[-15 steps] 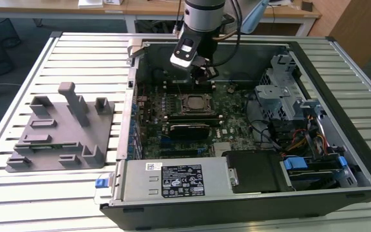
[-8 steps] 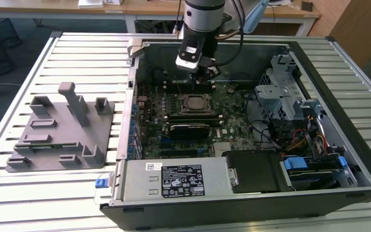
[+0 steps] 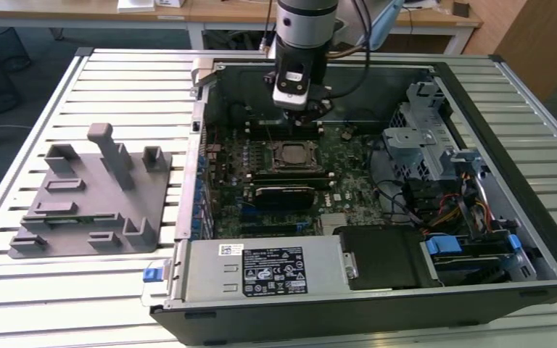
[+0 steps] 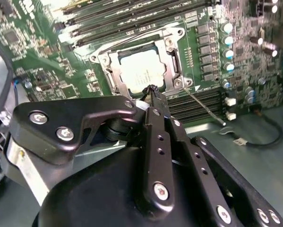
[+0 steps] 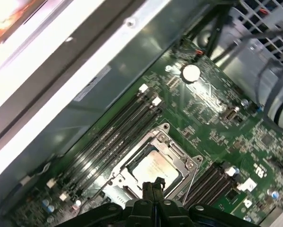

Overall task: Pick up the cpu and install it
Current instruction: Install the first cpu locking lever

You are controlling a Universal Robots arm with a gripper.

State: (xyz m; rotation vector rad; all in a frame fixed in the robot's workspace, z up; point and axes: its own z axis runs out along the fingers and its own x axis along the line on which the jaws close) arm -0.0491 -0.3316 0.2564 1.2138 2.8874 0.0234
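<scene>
**CPU down in its socket, gripper closed and empty above it**

Seated flat in the black-framed socket (image 3: pixel 291 154) on the motherboard (image 3: pixel 351 163), within the open computer case (image 3: pixel 376 315): the cpu (image 4: pixel 142 70), pale silvery top upward, ringed by the metal load frame (image 4: pixel 173 47); seen likewise in the first wrist view (image 5: pixel 153 168). Lying level and square to that frame, as a chip must to meet its contacts; judged placed, then, rather than awaiting pickup.

Hanging just above the socket's edge: the gripper (image 4: pixel 153 90), fingers (image 5: pixel 149 189) pressed together with nothing between them; apart from the chip and gripping nothing. Held upright over the board in the exterior view (image 3: pixel 307 109), presumably to stay clear of the memory slots (image 5: pixel 113 137) close beside the socket.

Running out from the socket corner, a thin wire lever (image 4: pixel 205 108); latched or loose, hard to say from here.

Off toward the exterior view's left, on the slatted table (image 3: pixel 510 80), the grey fixture tray (image 3: pixel 85 217); well apart from the arm.
</scene>
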